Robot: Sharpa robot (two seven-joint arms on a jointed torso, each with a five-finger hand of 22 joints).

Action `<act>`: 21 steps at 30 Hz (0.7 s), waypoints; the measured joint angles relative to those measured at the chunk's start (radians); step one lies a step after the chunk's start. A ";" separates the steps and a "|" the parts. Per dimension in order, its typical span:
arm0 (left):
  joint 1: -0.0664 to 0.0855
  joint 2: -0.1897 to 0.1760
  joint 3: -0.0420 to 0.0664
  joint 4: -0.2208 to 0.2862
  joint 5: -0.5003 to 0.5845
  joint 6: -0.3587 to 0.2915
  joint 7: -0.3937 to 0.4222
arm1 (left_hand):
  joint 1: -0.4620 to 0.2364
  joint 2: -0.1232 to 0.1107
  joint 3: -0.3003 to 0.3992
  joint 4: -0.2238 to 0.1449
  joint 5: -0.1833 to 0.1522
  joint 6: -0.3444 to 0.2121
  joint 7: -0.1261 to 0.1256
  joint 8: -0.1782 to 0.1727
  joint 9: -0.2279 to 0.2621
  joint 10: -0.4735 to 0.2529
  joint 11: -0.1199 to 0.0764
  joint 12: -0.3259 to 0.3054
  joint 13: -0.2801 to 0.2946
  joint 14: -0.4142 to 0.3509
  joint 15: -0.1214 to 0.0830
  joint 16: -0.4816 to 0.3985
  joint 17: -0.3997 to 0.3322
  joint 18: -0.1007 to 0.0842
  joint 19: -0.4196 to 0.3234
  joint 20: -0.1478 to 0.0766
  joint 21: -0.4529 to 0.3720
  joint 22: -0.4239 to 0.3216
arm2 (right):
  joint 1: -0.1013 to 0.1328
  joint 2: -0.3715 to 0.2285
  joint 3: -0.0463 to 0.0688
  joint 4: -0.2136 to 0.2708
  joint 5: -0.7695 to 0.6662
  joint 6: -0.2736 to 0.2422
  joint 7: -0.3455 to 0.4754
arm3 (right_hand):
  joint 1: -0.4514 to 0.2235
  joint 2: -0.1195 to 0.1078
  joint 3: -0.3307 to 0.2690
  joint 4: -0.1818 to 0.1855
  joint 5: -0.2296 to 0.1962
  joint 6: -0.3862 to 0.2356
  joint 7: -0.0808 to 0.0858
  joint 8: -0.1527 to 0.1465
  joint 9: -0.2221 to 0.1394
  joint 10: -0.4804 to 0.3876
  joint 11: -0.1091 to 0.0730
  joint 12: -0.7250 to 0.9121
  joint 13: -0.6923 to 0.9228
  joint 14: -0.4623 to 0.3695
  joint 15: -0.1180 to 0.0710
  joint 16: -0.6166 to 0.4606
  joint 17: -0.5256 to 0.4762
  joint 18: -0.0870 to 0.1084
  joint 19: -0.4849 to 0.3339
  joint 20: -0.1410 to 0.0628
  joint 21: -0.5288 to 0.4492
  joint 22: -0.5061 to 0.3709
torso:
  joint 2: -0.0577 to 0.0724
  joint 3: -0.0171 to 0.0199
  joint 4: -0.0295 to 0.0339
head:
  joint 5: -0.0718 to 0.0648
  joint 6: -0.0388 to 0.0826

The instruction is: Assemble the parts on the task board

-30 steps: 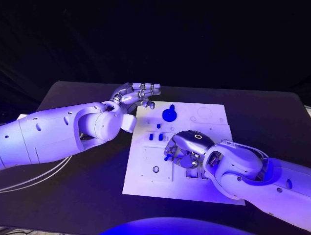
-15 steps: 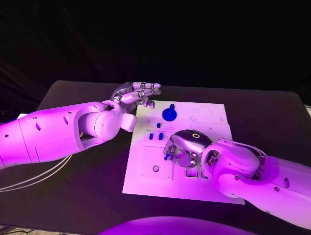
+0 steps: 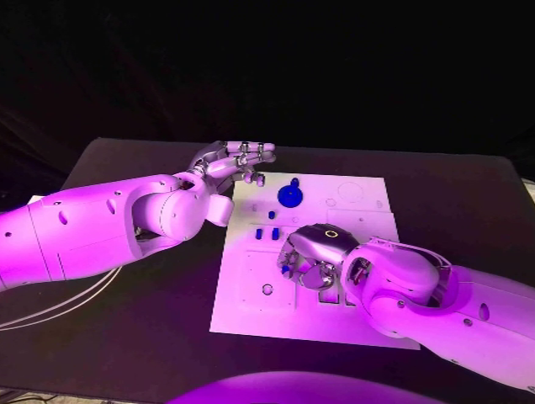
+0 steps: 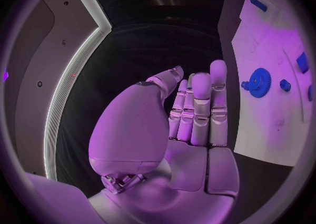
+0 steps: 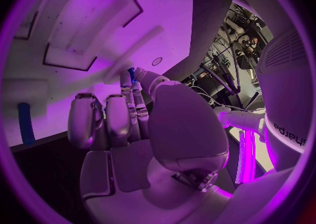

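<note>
The white task board (image 3: 250, 307) lies mid-table. My right hand (image 3: 314, 257) hovers low over its middle, and its thumb and a finger pinch a small blue part (image 5: 131, 72). In the right wrist view that hand (image 5: 131, 124) hangs over the board's recessed slots (image 5: 92, 18), with a blue bar (image 5: 25, 124) lying nearby. My left hand (image 3: 235, 160) floats above the board's far left corner, fingers stretched side by side and holding nothing (image 4: 191, 118). A blue gear (image 3: 291, 198) (image 4: 260, 81) lies on the far part of the board. Two small blue pegs (image 3: 265, 235) stand closer in.
The black table (image 3: 135, 337) surrounds the board on every side. A white cable (image 3: 50, 307) runs along the table under my left arm. A small round hole (image 3: 267, 290) marks the board's near left part.
My right hand has edged slightly left over the board with the blue part still pinched. The left hand has stayed where it was.
</note>
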 measured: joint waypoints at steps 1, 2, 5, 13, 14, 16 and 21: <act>0.000 0.000 0.000 0.000 0.000 0.000 0.000 | 0.000 0.000 0.000 0.000 0.000 0.000 0.000 0.000 0.000 0.000 0.000 0.000 0.000 0.000 0.000 0.000 0.000 0.000 0.000 0.000 0.000 0.000 | 0.000 -0.001 0.000 0.000 0.000 -0.001 0.001 | -0.002 -0.002 0.000 0.000 0.003 -0.006 0.003 0.000 -0.002 -0.006 0.003 0.000 -0.006 -0.002 0.002 0.000 -0.003 0.000 0.000 0.000 0.000 -0.002 | 0.000 0.0000 0.0000 | 0.000 -0.001; 0.000 0.000 0.000 0.000 0.000 0.001 -0.001 | 0.000 0.000 0.000 0.000 0.000 0.000 0.000 0.000 0.000 0.000 0.000 0.000 0.000 0.000 0.000 0.000 0.000 0.000 0.000 0.000 0.000 0.000 | 0.000 -0.002 0.000 0.000 0.001 -0.002 0.003 | -0.003 -0.003 0.000 0.000 0.003 -0.007 0.004 0.000 -0.003 -0.006 0.003 0.000 -0.012 -0.004 0.004 0.000 -0.004 0.000 0.000 0.000 0.000 -0.003 | 0.000 0.0000 0.0000 | 0.000 -0.001; 0.000 -0.001 0.000 0.000 0.000 0.002 -0.002 | 0.000 0.000 0.000 0.000 0.000 0.000 0.000 0.000 0.000 0.000 0.000 0.000 0.000 0.000 0.000 0.000 0.000 0.000 0.000 0.000 0.000 0.000 | -0.001 -0.004 -0.001 0.001 0.002 -0.007 0.007 | -0.003 -0.003 0.000 0.000 0.003 -0.007 0.004 0.000 -0.004 -0.008 0.004 0.000 -0.013 -0.004 0.004 0.000 -0.004 0.000 0.000 0.000 0.000 -0.003 | 0.000 0.0000 0.0000 | 0.000 -0.002; 0.000 -0.001 0.000 0.000 0.000 0.003 -0.005 | 0.004 0.004 0.000 0.000 0.000 -0.005 0.002 0.000 0.000 -0.004 0.004 0.000 0.000 0.000 0.000 0.000 0.000 0.000 0.000 0.000 -0.004 -0.001 | -0.002 -0.008 -0.002 0.000 0.005 -0.024 0.012 | -0.024 -0.024 -0.021 0.009 0.003 -0.065 0.020 0.000 -0.022 -0.065 0.022 0.000 -0.034 -0.001 0.022 -0.035 -0.051 0.000 -0.047 0.010 -0.045 -0.055 | -0.001 0.0000 0.0000 | 0.001 -0.002; 0.000 -0.001 0.000 0.000 0.000 0.003 -0.005 | 0.004 0.004 0.000 0.000 0.000 -0.005 0.002 0.000 0.000 -0.004 0.004 0.000 0.000 0.000 0.000 0.000 0.000 0.000 0.000 0.000 -0.004 -0.001 | -0.002 -0.008 -0.002 0.000 0.005 -0.025 0.012 | -0.026 -0.026 -0.026 0.009 0.003 -0.075 0.021 0.000 -0.025 -0.073 0.024 0.000 -0.034 -0.002 0.024 -0.041 -0.059 0.000 -0.054 0.012 -0.052 -0.064 | -0.001 0.0000 0.0000 | 0.001 -0.002; 0.000 -0.001 0.000 0.000 0.000 0.003 -0.005 | 0.004 0.004 0.000 0.000 0.000 -0.005 0.002 0.000 0.000 -0.004 0.004 0.000 0.000 0.000 0.000 0.000 0.000 0.000 0.000 0.000 -0.004 -0.001 | -0.002 -0.010 -0.002 -0.001 0.005 -0.032 0.012 | -0.036 -0.036 -0.051 0.010 -0.003 -0.132 0.019 0.000 -0.042 -0.116 0.030 0.000 -0.043 -0.008 0.029 -0.069 -0.098 0.003 -0.084 0.017 -0.085 -0.104 | -0.001 0.0000 0.0000 | 0.000 -0.001; 0.000 -0.001 0.000 0.000 0.000 0.004 -0.007 | 0.004 0.004 0.000 0.000 0.000 -0.005 0.002 0.000 0.000 -0.005 0.005 0.000 -0.001 0.000 0.000 0.000 0.000 0.000 0.000 0.000 -0.004 -0.001 | -0.004 -0.031 -0.004 0.005 0.006 -0.054 0.011 | -0.037 -0.037 -0.127 0.007 -0.007 -0.195 0.003 0.000 -0.068 -0.179 0.033 0.015 -0.040 -0.020 0.030 -0.110 -0.156 0.016 -0.120 0.019 -0.139 -0.164 | -0.001 0.0000 0.0007 | -0.003 0.003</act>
